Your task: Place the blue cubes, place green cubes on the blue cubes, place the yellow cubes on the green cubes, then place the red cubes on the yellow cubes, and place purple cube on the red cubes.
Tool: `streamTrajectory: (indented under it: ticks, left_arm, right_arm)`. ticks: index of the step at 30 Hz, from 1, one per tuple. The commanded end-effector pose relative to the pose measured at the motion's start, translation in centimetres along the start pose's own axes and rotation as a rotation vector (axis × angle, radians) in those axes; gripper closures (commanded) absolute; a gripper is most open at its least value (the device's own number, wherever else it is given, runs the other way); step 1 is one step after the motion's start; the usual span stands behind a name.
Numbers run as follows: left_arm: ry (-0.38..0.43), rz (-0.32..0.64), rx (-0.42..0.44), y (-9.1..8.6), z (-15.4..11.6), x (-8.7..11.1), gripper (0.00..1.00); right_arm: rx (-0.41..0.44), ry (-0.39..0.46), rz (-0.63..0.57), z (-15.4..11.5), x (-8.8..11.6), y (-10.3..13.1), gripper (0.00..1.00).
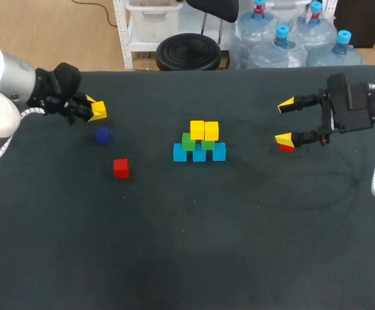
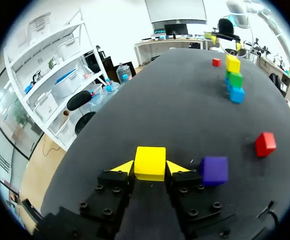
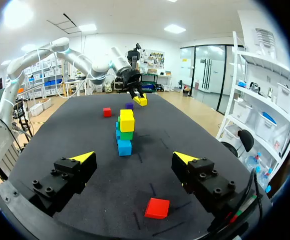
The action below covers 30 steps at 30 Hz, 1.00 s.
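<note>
Far left, my left gripper [image 1: 91, 110] is clamped on a yellow cube [image 2: 150, 162]. A purple cube [image 1: 103, 135] lies on the table [image 1: 187, 245] just beside it, with a red cube [image 1: 121, 168] near that, closer to the front edge. Mid-table I count three blue cubes [image 1: 199, 153] in a row, two green cubes [image 1: 188, 141] on them and two yellow cubes [image 1: 204, 130] on top. Far right, my right gripper [image 1: 284, 121] has its fingers spread wide and grips nothing. A second red cube [image 3: 157, 208] rests on the table just under it, untouched.
</note>
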<state>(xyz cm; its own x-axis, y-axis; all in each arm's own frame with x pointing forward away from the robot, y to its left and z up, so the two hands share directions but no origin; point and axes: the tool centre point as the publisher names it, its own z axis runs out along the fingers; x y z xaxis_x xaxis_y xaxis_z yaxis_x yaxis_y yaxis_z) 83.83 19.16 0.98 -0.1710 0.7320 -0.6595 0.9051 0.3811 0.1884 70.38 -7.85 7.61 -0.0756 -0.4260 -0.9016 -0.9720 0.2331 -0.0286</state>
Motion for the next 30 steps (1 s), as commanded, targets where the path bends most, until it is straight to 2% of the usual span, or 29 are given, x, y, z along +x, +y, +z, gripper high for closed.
streamTrajectory:
  ticks: [1, 3, 8, 12, 23, 30]
  left_arm:
    - [-0.036, 0.012, 0.022, -1.0, -1.9, -1.7, 1.0]
    - [-0.06, 0.011, 0.049, -1.4, -2.3, -2.7, 1.0]
    - [-0.115, 0.076, 0.116, -2.6, -3.7, -6.0, 1.0]
    - [-0.12, 0.115, 0.148, -3.4, -4.0, -7.9, 1.0]
    - [-0.11, 0.187, 0.23, -6.5, -2.8, -11.4, 1.0]
    - [-0.11, 0.2, 0.262, -8.7, -1.7, -12.9, 1.0]
  right_arm:
    - [0.001, -0.002, -0.001, 0.1, 0.0, 0.0, 0.0]
    - [0.001, -0.002, -0.001, 0.1, 0.0, 0.0, 0.0]
    - [0.001, -0.002, -0.001, 0.1, 0.0, 0.0, 0.0]
    - [0.001, -0.002, -0.001, 0.1, 0.0, 0.0, 0.0]
    - [0.001, -0.002, -0.001, 0.1, 0.0, 0.0, 0.0]
    - [0.001, -0.002, -0.001, 0.1, 0.0, 0.0, 0.0]
